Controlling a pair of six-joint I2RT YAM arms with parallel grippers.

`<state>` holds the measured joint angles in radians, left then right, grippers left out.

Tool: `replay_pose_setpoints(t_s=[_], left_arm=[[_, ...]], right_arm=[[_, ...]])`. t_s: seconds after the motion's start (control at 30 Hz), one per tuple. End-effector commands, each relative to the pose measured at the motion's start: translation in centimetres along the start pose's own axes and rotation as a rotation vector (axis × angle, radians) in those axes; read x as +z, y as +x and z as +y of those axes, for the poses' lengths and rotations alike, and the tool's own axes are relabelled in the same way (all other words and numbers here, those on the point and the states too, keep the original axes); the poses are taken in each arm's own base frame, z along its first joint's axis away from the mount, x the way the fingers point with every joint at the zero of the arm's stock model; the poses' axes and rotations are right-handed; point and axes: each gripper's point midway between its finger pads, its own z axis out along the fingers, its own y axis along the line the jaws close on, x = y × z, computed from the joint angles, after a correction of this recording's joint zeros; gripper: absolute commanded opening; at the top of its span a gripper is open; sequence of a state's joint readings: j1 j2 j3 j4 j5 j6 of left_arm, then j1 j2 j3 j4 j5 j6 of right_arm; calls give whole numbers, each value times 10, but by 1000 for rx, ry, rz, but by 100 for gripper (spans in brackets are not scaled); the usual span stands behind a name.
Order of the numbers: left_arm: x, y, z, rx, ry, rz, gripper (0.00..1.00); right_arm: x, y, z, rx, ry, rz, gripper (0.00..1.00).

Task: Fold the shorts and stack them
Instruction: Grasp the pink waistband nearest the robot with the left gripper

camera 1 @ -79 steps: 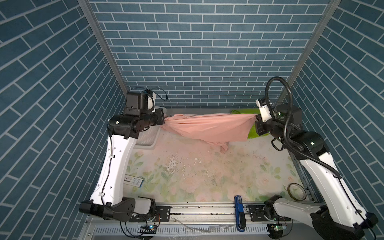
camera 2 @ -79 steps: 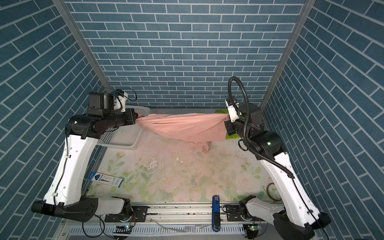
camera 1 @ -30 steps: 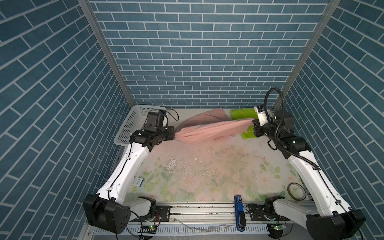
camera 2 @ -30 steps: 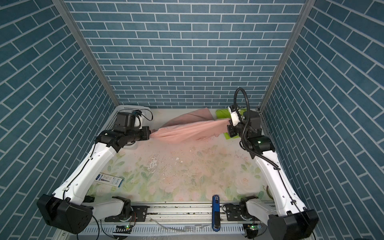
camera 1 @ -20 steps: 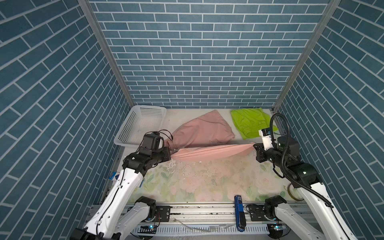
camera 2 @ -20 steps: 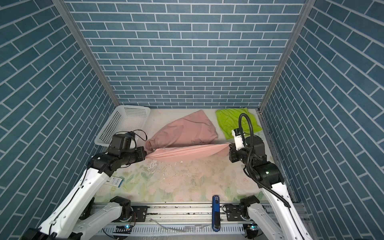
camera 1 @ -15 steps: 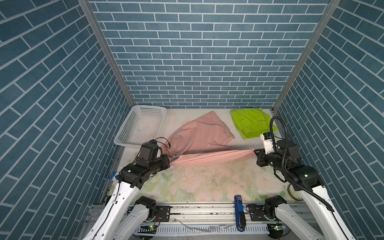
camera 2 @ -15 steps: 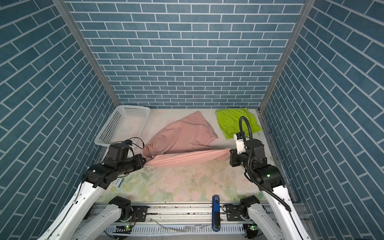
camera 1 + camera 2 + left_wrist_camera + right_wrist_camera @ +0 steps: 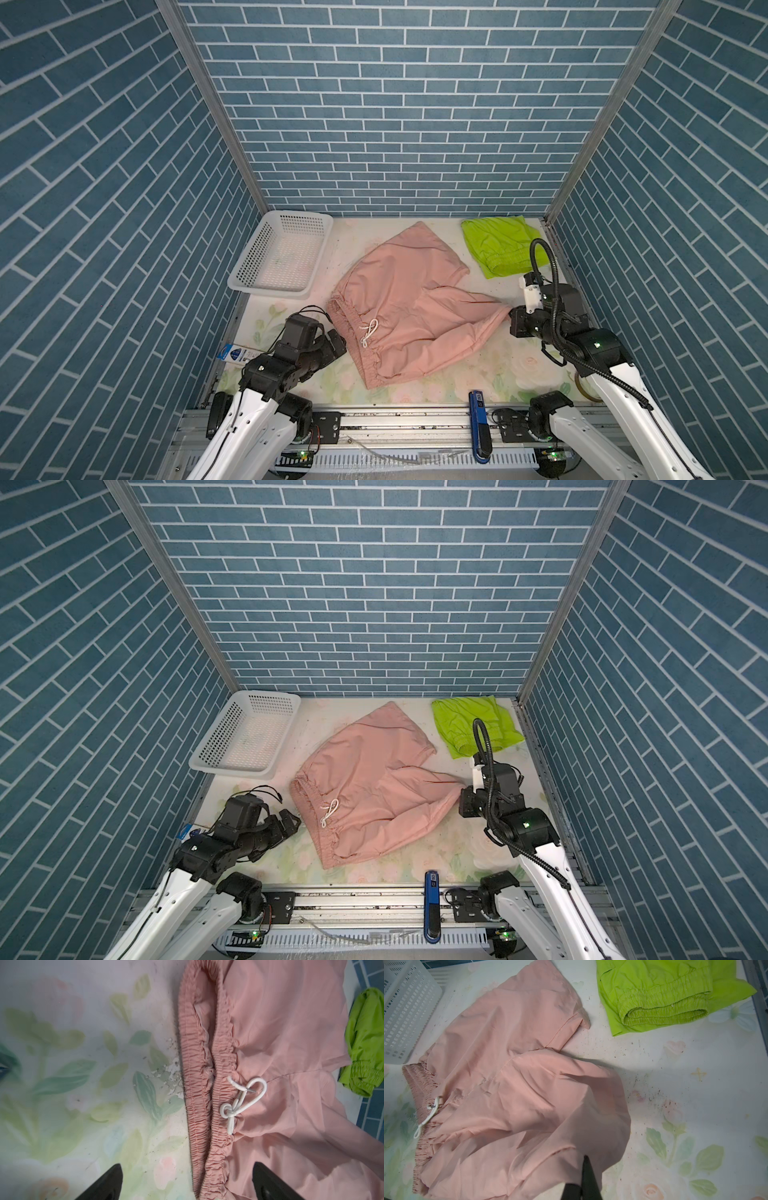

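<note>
**Pink pair laid out, one leg hem pinched**

Blue brick-pattern walls box in a floral-print surface (image 9: 498, 365), scuffed and flaking in spots. Pink shorts (image 9: 407, 307) lie mid-surface, front up, waist toward the left arm and legs toward the right. Lime shorts (image 9: 496, 245) sit apart in the far right corner, bunched into a loose fold. White perforated basket (image 9: 270, 291) rests at far left, nothing seen in it.

Left hand (image 9: 336, 343): fingers spread wide, holding nothing, low over the surface just beside the waistband (image 9: 199, 1064). Right hand (image 9: 512, 316): clenched on the near leg's hem of the pink shorts, cloth drawn to a point there.

Materials: pink cloth is thin, smooth, faintly glossy, and creases sharply. The waistband is thick, tightly gathered elastic, lying gaped open. White corded drawstring (image 9: 241, 1101) is knotted and loose on top. Lime cloth looks like the same light weave, with a ruched band.

Judgement on the step: flattening before the first fold.
- The far leg lies flat, while the near leg is rumpled and tented toward the grip. Set it down taut, not dropped.
- Light cloth will likely slide on this slick surface, so pin the waist while moving a leg.
- Tuck the drawstring clear of the fold line.
- Fold square, so the lime pair can stack flat on it.
</note>
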<state>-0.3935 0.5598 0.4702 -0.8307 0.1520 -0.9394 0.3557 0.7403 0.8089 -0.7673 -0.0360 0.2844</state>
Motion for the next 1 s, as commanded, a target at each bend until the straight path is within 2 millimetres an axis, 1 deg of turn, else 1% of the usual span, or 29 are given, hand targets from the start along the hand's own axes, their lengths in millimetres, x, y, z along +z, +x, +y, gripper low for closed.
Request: replay_pose_setpoints(t_s=[0.0, 0.07, 0.17, 0.27, 0.4, 0.43, 0.47, 0.53, 0.6, 0.67, 0.8, 0.87, 0.97], left_arm=[[19, 21, -22, -18, 118, 42, 95], [21, 32, -32, 70, 138, 31, 94], [19, 46, -42, 249, 107, 42, 95], [28, 62, -44, 430, 4, 102, 97], [29, 82, -58, 719, -144, 159, 98], [30, 86, -54, 791, -214, 176, 98], [29, 91, -59, 855, -255, 194, 98], [31, 101, -53, 944, -344, 233, 98], [36, 115, -46, 1001, -378, 293, 97], [37, 123, -41, 1020, -397, 330, 97], [28, 126, -37, 1041, -385, 360, 96], [20, 116, -30, 1055, -429, 344, 96], [20, 107, -22, 1066, -479, 323, 96]], right_arm=[[9, 5, 0, 24, 10, 11, 0], [13, 6, 0, 22, 12, 14, 0], [17, 6, 2, 20, 3, 21, 0], [19, 4, 4, 13, -1, 21, 0], [20, 3, 1, -2, 21, 30, 0], [20, 2, 0, -5, 29, 32, 0], [20, 1, -2, -6, 41, 32, 0], [20, -2, -4, -12, 57, 28, 0], [20, -6, -6, -17, 71, 21, 0], [20, -10, -6, -24, 73, 14, 0], [19, -11, -7, -35, 84, 10, 0], [18, -12, -8, -37, 89, 8, 0], [20, -12, -7, -34, 82, 1, 0]])
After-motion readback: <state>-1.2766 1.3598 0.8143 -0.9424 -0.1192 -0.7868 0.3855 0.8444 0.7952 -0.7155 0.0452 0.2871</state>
